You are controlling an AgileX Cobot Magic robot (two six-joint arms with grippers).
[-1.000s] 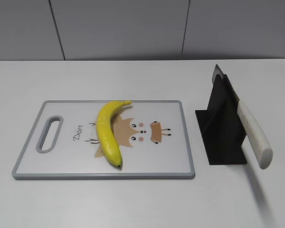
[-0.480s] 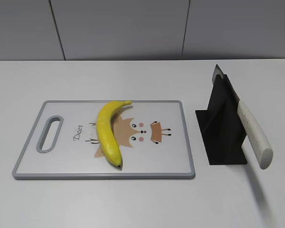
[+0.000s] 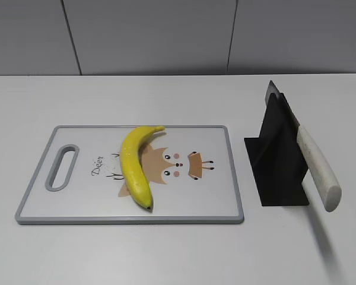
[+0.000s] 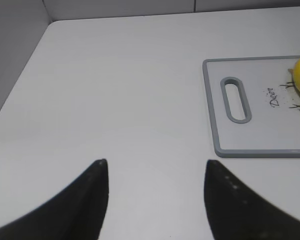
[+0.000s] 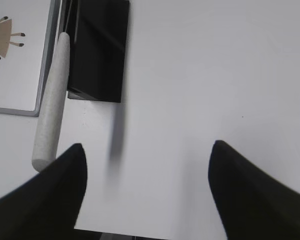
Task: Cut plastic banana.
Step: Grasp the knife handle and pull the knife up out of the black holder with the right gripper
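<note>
Exterior view: plastic banana [image 3: 134, 164] lies on the cutting board [image 3: 216, 205]; knife [image 3: 316, 167] sits in its black stand [image 3: 277, 163]. Left tool [image 4: 155, 182] and right tool [image 5: 147, 172] gape wide, empty, above the bench [image 4: 120, 90].

The plastic banana [image 3: 134, 165] was glossy yellow with a dark tip. The cutting board [image 3: 77, 202] was pale white with a grey rim and a brown-and-tan cartoon deer print beside dark script. The knife [image 3: 317, 167] had a speckled off-white handle; its stand [image 3: 279, 157] was black. The table [image 3: 166, 255] was white, the wall [image 3: 154, 35] grey. Both grippers' fingers [image 4: 92, 197] [image 5: 240, 190] were black.
</note>
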